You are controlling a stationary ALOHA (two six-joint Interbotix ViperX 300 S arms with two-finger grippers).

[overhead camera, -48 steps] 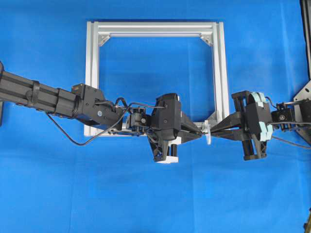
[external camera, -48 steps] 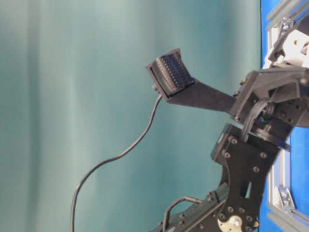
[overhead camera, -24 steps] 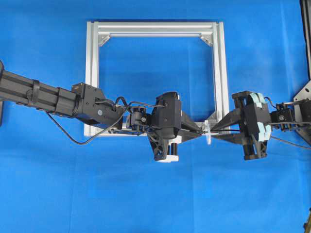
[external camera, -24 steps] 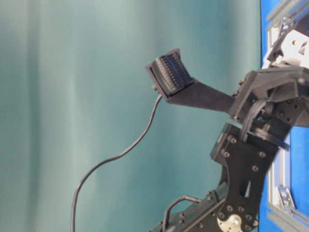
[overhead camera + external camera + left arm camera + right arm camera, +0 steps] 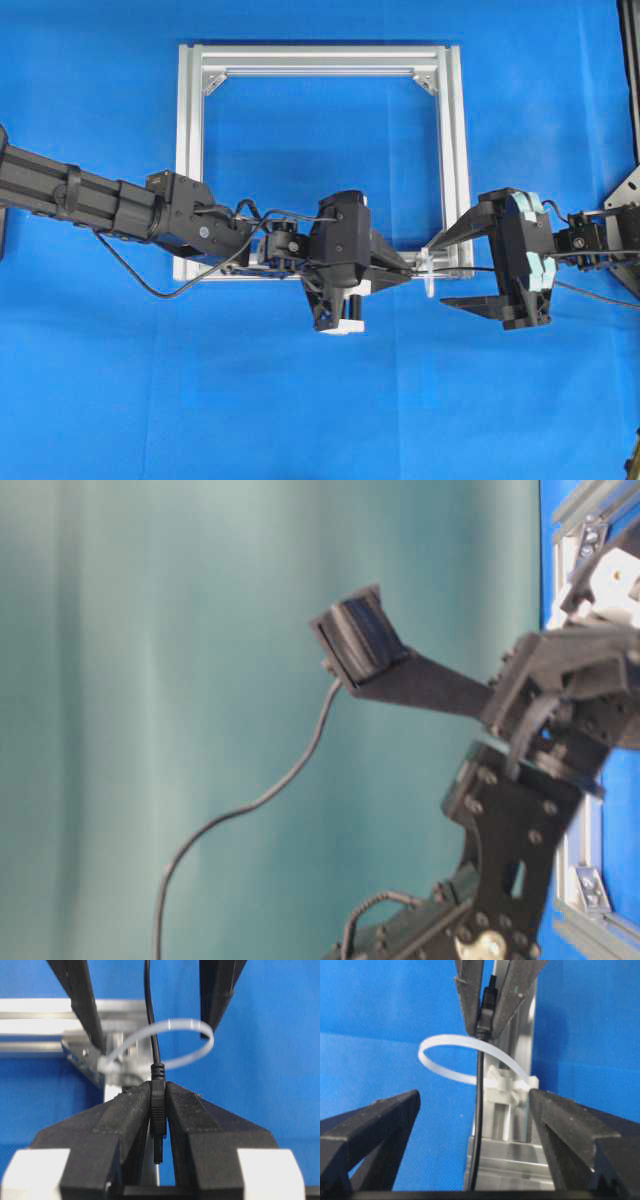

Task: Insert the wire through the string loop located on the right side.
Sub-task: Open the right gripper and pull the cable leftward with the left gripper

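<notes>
My left gripper [image 5: 412, 270] is shut on the wire's dark plug [image 5: 158, 1105], at the silver frame's [image 5: 190, 150] lower right corner. The white string loop [image 5: 428, 272] sticks out from that corner. From the plug, the thin black wire [image 5: 148, 1010] runs through the loop [image 5: 172, 1022] toward the right arm. My right gripper [image 5: 440, 272] stands open just right of the loop, one finger on each side of the wire. In the right wrist view the wire [image 5: 480, 1125] passes untouched between the spread jaws of the right gripper [image 5: 475, 1097], below the loop [image 5: 451, 1036].
The frame lies flat on the blue table cover [image 5: 320, 400]. The left arm [image 5: 120, 205] reaches across the frame's bottom bar. In the table-level view a ribbed wrist camera [image 5: 358, 640] shows, with its cable [image 5: 250, 802] curving away from it.
My right gripper has opened wide and let go of the wire. My left gripper stays shut on the plug in the same place.
</notes>
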